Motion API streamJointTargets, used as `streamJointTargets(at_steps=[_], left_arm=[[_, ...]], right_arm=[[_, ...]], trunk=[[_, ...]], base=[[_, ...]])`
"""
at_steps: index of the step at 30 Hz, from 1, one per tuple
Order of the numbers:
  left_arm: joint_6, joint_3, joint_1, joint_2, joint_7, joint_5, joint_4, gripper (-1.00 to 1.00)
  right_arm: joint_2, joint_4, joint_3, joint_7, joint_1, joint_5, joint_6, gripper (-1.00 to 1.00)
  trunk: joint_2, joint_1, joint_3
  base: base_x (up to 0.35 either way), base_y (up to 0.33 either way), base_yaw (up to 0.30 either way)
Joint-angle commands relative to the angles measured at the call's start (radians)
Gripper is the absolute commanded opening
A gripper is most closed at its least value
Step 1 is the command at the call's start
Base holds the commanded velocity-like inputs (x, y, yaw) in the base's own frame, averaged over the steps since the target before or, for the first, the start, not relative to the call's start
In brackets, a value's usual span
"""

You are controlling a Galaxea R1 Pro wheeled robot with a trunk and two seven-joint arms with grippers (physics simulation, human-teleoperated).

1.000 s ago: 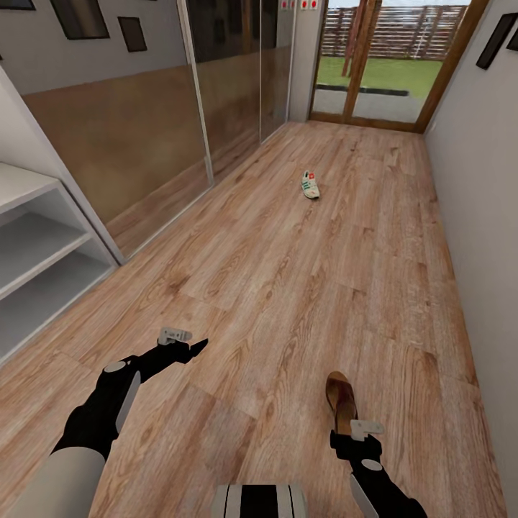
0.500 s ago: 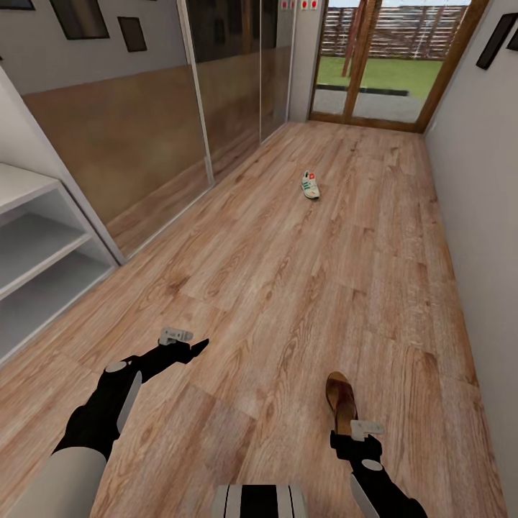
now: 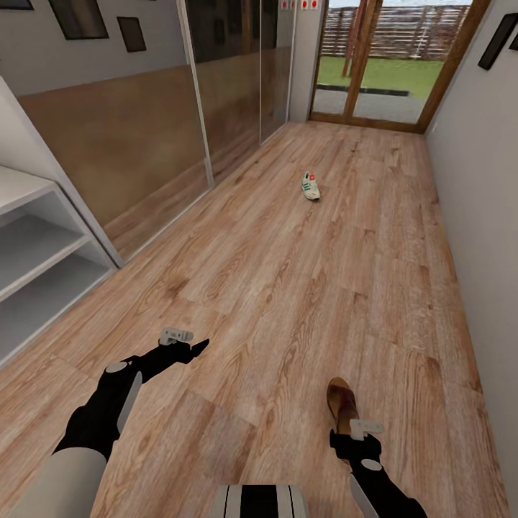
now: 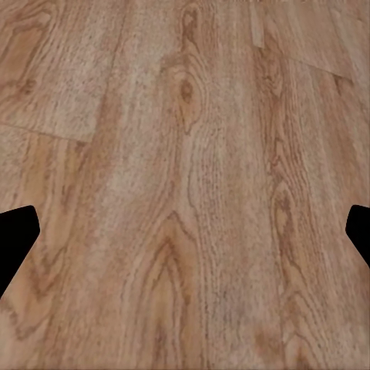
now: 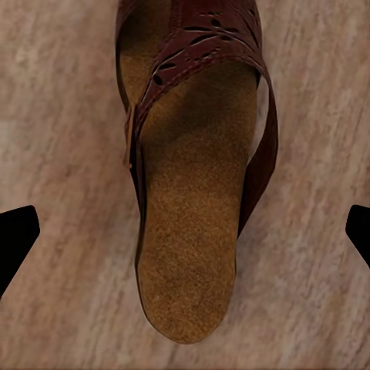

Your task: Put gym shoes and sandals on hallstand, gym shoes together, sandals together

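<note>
Directly under the right gripper point(image 5: 185, 231) on the corridor floor point(image 3: 288, 288) lies a sandal point(image 5: 193, 169), jaws released astride it; view nudged slightly since a second ago, arm lined up. Left gripper point(image 4: 185, 231) released, empty; gym shoe point(image 3: 310, 185) sits far down the floor, hallstand point(image 3: 36, 244) at the left wall.

Brown sandal point(image 5: 193, 177), perforated strap; white-green gym shoe point(image 3: 310, 185).

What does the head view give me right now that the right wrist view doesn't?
Head view alone: the gym shoe far down the corridor, the hallstand shelves at the left, the left hand over bare planks, and the glass door. Right wrist view alone: the strap's cut-out pattern and footbed close up, between the right hand and its wide-apart fingertips. Both share the sandal lying on the corridor floor.
</note>
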Motion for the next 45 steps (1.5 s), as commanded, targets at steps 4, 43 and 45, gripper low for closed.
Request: streamJointTargets(at_steps=[4, 43, 45], left_arm=[[0.007, 0.003, 0.000, -0.002, -0.008, -0.003, -0.004, 1.00], [0.008, 0.004, -0.005, -0.001, -0.012, -0.003, -0.008, 1.00], [0.008, 0.004, -0.006, 0.000, -0.012, -0.003, -0.008, 1.00]], right_arm=[[0.000, -0.002, 0.007, -0.007, 0.000, -0.010, -0.019, 1.00], [-0.002, -0.004, 0.000, -0.005, 0.000, -0.007, -0.104, 1.00], [-0.002, -0.004, 0.000, -0.006, 0.000, -0.007, -0.104, 1.00]], trunk=[[0.000, 0.000, -0.001], [-0.002, 0.003, -0.048], [-0.003, 0.004, -0.059]], base=[[0.002, 0.000, 0.000], [0.000, 0.000, 0.000], [0.000, 0.000, 0.000]])
